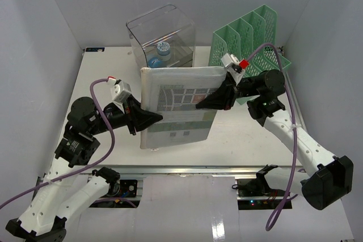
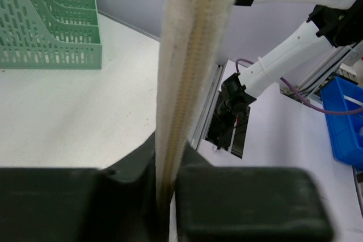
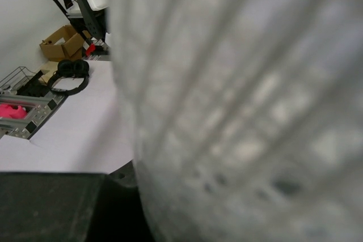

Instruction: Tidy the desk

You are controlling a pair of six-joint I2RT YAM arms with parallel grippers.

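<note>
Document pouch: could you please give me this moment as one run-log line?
document pouch: held over desk | left gripper: gripping its left edge | right gripper: gripping its right edge

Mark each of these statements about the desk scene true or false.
1. The left gripper and the right gripper both clamp the zippered pouch. True.
2. The pouch lies flat on the desk. False: the grippers hold it raised between them.
3. The green file rack stands at the desk's far right corner. True.
4. The clear box is empty. False: a blue item sits inside it.
</note>
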